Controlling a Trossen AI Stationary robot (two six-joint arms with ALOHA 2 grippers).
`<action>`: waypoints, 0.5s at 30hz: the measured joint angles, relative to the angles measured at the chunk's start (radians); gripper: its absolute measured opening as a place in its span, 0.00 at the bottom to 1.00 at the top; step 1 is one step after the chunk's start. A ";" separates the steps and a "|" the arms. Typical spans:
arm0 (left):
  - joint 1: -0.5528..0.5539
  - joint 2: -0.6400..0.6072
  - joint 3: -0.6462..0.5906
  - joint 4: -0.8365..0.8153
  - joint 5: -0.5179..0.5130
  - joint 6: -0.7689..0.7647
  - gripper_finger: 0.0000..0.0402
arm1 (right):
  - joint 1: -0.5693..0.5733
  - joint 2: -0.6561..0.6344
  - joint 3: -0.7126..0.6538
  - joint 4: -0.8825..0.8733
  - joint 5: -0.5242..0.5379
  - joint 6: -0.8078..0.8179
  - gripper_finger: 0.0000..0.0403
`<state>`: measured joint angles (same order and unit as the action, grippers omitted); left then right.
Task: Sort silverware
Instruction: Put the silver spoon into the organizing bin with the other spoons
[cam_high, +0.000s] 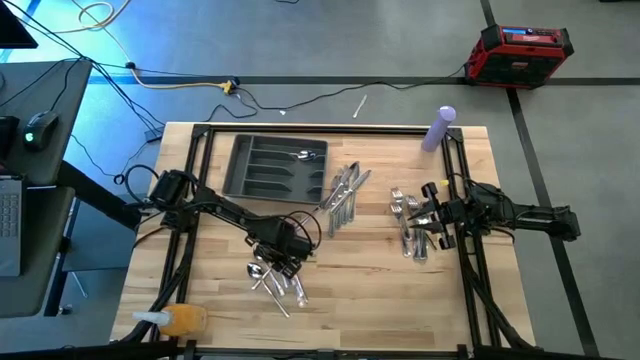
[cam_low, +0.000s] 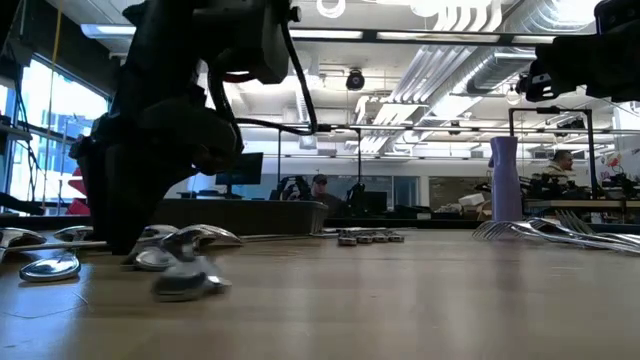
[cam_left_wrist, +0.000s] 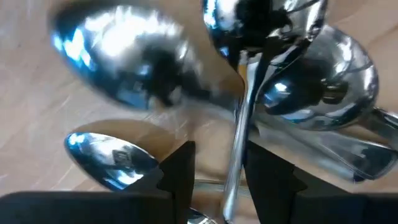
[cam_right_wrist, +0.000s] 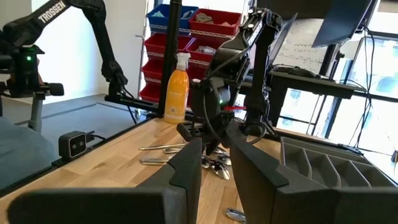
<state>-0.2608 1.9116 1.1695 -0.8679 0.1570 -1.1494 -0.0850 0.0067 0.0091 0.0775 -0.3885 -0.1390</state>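
1. Grey floor (cam_high: 330, 60) with cables and a red case (cam_high: 522, 52).
2. Exposed ceiling ducts (cam_low: 480, 60) and strip lights.
3. Red bin shelving (cam_right_wrist: 205, 37) beside bright windows (cam_right_wrist: 373, 81).

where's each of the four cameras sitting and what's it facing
High: overhead, straight down; table, tray, both arms.
Low: table height, level across to the room; left arm over spoons, forks at right.
Left wrist: down at spoons; left gripper astride one handle.
Right wrist: across the table from the right gripper; left arm, bottle.
Shared: the spoon pile shows in all four.
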 joint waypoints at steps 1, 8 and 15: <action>0.002 0.000 0.000 0.000 0.000 -0.001 0.24 | 0.000 0.000 0.000 0.001 0.000 0.000 0.18; 0.007 0.007 0.037 -0.023 -0.010 0.008 0.03 | 0.000 0.000 0.000 0.002 0.000 0.000 0.18; 0.015 0.004 0.240 -0.275 -0.093 0.050 0.01 | 0.000 0.000 0.000 0.002 0.000 0.000 0.18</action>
<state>-0.2459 1.9156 1.4096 -1.1430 0.0638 -1.0989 -0.0853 0.0067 0.0091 0.0795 -0.3882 -0.1391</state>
